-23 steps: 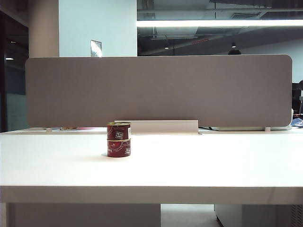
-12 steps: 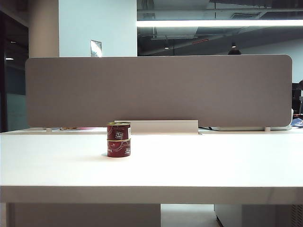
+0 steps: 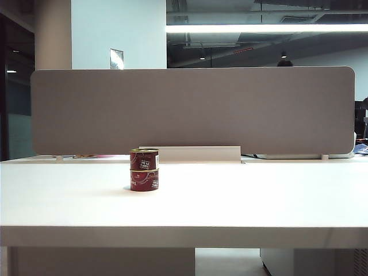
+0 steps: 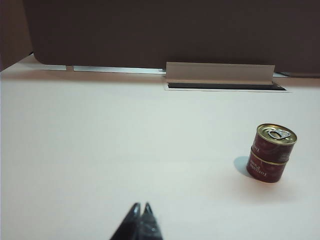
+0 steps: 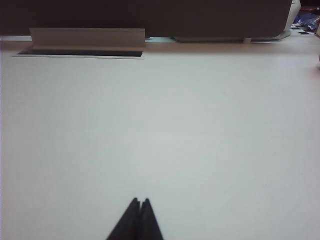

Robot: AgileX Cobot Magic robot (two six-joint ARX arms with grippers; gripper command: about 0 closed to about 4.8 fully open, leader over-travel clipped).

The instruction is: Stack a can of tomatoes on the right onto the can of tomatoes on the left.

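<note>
Partly hidden, both arms lie outside the exterior view; each wrist view shows only dark fingertips. Left gripper and right gripper: fingertips pressed together, holding nothing, above bare table. Two tomato cans are present: upper can sits squarely on lower can, left of table centre, at about two o'clock from the left gripper. Label text is illegible. One grey partition stands behind.
</note>
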